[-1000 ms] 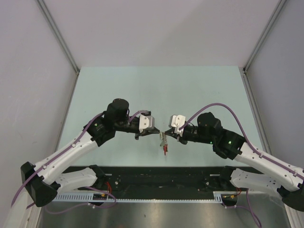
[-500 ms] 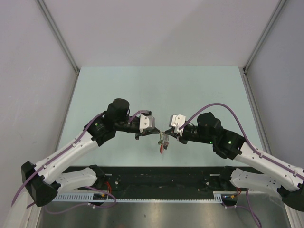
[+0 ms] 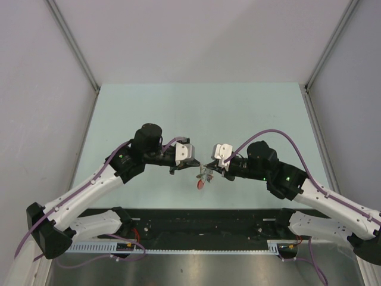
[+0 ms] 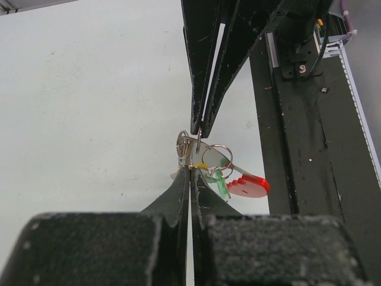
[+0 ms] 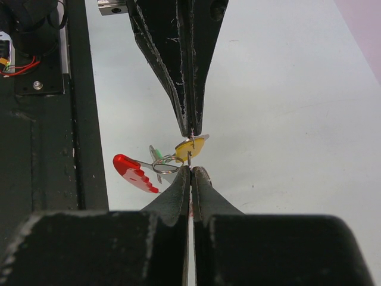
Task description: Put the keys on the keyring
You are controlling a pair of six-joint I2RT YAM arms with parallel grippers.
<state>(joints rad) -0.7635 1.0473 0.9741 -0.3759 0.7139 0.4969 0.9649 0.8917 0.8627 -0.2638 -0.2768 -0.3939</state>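
Left tool (image 4: 190,174) and right tool (image 5: 190,171) clamp the keyring (image 3: 206,173) — red, green, yellow keys (image 5: 189,146) dangling.

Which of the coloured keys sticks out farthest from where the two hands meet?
The red key: it juts sideways past the metal rings, while the yellow key sits at the pinch point and the green key lies between them.

The wire rings (image 4: 215,156) are bright polished metal. The red key head (image 4: 250,186), green key head (image 4: 221,182) and yellow key head (image 5: 189,147) are smooth, glossy plastic. The left gripper fingers (image 4: 172,202) and right gripper fingers (image 5: 205,199) are matt black with a rough, scuffed texture. The table (image 4: 89,107) is smooth and matt.
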